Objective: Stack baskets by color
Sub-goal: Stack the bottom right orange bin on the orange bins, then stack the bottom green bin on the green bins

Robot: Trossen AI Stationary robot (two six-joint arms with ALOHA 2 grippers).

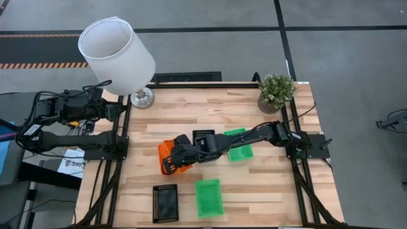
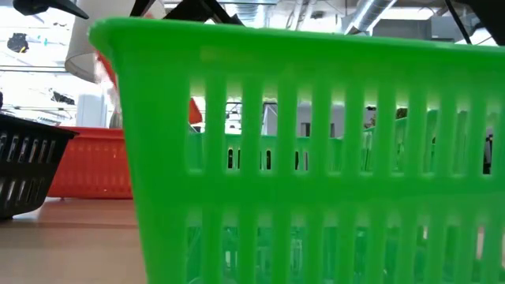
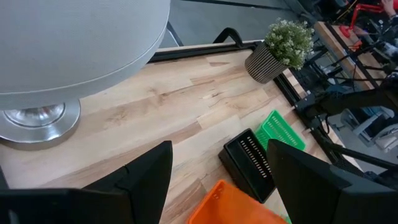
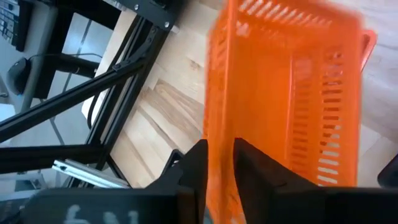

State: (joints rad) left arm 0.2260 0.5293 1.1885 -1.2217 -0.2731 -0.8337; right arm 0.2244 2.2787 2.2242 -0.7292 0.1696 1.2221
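A: What stood biggest on the light wooden slatted table (image 1: 267, 191)?

B: The white drum-shaded lamp with a chrome base (image 1: 117, 54), at the far left corner. I'll place the rest from it.

A: And the arms?

B: The right arm reached across toward the lamp's side, its right gripper (image 4: 219, 163) over the orange mesh-sided plastic baskets (image 1: 170, 154), which sat forward and right of the lamp. Its fingers straddled an orange basket wall with a slim gap either side, loosely around it rather than clenched. The left gripper (image 3: 217, 171) hung off the table's edge just left of the lamp, jaws spread, empty.

A: The other baskets?

B: A bright green mesh basket (image 1: 208, 196) and a black mesh basket (image 1: 165, 203) lay at the near edge, farthest from the lamp. Another black basket (image 1: 203, 137) and another green basket (image 1: 240, 147) sat right of the orange ones.

A: Smallest thing?

B: The small leafy potted plant in a woven pot (image 1: 275, 92), at the far right corner, opposite the lamp.
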